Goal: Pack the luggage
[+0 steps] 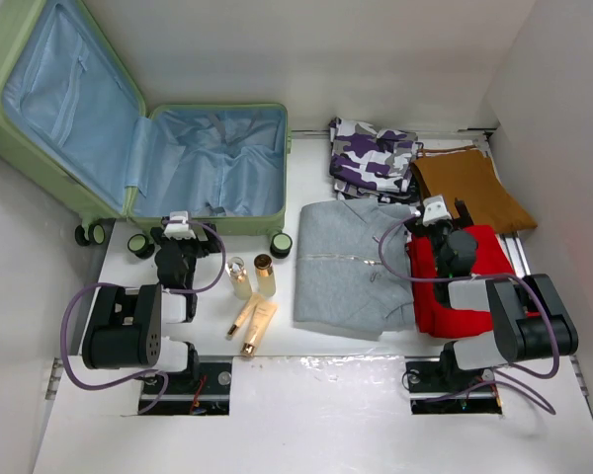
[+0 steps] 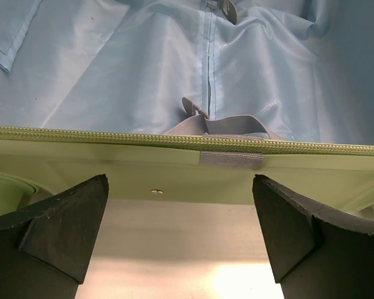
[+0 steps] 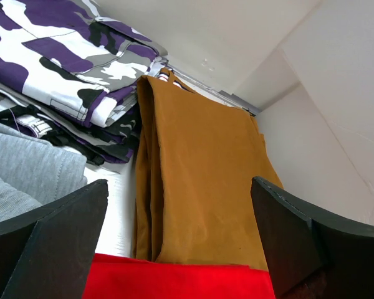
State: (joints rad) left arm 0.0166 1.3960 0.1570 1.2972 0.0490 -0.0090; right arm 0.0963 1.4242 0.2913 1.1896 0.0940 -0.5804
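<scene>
We see the luggage (image 1: 227, 158) lying open at the far left of the table (image 1: 316, 395), its lid leaning back toward the left wall and its blue-lined base holding nothing but a loose strap (image 2: 224, 124). We therefore judge the packing to be at its very start, with a first pick due. The left gripper (image 1: 180, 225) hovers just short of the case's near rim, jaws spread wide and holding nothing. To its right are two small bottles (image 1: 252, 276) and two tubes (image 1: 257, 326). The right gripper (image 1: 435, 209) is equally wide and unladen. It hangs over a red garment (image 1: 430, 296), facing a folded brown garment (image 3: 199, 174) and a purple camouflage piece (image 1: 371, 153), with a grey zip top (image 1: 351, 267) spread in the middle. The next move, in our view, calls for closing on one item and lifting it above the zippered rim, which stands raised across the left arm's path. Room is tight on the right, where the brown garment lies near the side wall. The bare strip between the arm bases offers freer passage.
</scene>
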